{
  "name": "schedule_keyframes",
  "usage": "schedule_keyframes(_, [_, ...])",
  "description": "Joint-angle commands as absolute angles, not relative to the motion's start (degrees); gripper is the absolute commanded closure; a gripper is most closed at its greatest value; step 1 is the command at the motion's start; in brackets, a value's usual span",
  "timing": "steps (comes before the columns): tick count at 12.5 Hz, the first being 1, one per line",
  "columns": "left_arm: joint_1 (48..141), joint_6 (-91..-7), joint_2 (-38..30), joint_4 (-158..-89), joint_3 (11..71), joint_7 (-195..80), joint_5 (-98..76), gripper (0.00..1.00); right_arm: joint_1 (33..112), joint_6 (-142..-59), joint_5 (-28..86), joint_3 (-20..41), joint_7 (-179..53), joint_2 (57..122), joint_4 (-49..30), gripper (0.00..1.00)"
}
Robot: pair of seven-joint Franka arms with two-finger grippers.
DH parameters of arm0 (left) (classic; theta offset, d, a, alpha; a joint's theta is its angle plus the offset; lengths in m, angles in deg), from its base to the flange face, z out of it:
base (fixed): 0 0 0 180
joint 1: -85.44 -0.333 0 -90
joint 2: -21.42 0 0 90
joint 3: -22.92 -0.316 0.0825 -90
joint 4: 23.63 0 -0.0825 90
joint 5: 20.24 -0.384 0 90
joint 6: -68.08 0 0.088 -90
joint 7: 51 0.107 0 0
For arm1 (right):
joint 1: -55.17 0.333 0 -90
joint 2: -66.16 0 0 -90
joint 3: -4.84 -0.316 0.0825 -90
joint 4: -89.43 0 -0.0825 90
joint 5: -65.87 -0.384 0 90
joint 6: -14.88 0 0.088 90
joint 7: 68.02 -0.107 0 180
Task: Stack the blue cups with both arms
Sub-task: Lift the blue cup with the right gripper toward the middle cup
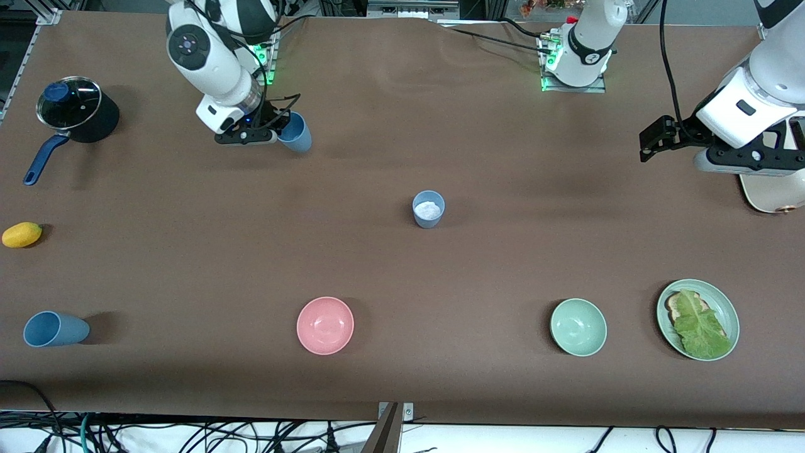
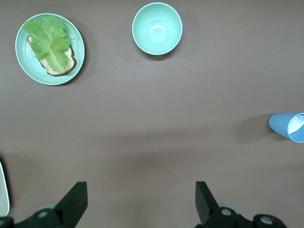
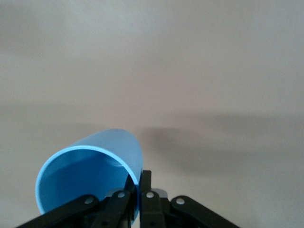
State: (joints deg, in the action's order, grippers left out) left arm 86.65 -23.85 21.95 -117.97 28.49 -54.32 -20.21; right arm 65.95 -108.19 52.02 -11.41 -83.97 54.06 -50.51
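Right end effector [image 1: 272, 133] is clamped on the rim of a blue cup [image 1: 295, 132], held tilted over the tabletop [image 1: 402, 270] near the right arm's base. Nearer the camera than it, a second cup [image 1: 428, 209] stands upright mid-table with open room around it. A third [image 1: 55, 329] stands upright near the table's edge. Left end effector [image 2: 137, 204] waits, fingers apart, over bare tabletop.

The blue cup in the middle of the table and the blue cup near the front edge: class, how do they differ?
The middle cup stands upright; the front-edge cup stands upright too. The middle cup holds something white; the front-edge cup looks empty. The middle cup sits centrally; the front-edge cup stands toward the right arm's end. Both are plain, blue and handleless.
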Motion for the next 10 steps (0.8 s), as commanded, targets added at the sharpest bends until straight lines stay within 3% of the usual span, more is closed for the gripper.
schedule_keyframes(1, [87.0,-23.2,22.5,-117.5,28.2,-53.4,-21.3,0.00,66.1,-102.6,51.1,-11.0,-86.1,61.1,-37.9,1.00])
schedule_keyframes(5, [87.0,-23.2,22.5,-117.4,28.2,-53.4,-21.3,0.00,69.9,-91.8,52.1,-11.5,-100.1,75.1,-14.7,1.00])
schedule_keyframes(8, [87.0,-23.2,22.5,-117.5,28.2,-53.4,-21.3,0.00,77.7,-92.3,56.3,-11.5,-110.9,79.6,-9.1,1.00])
schedule_keyframes(10, [87.0,-23.2,22.5,-117.5,28.2,-53.4,-21.3,0.00,84.6,-92.4,61.8,-11.4,-122.5,86.0,-2.5,1.00])
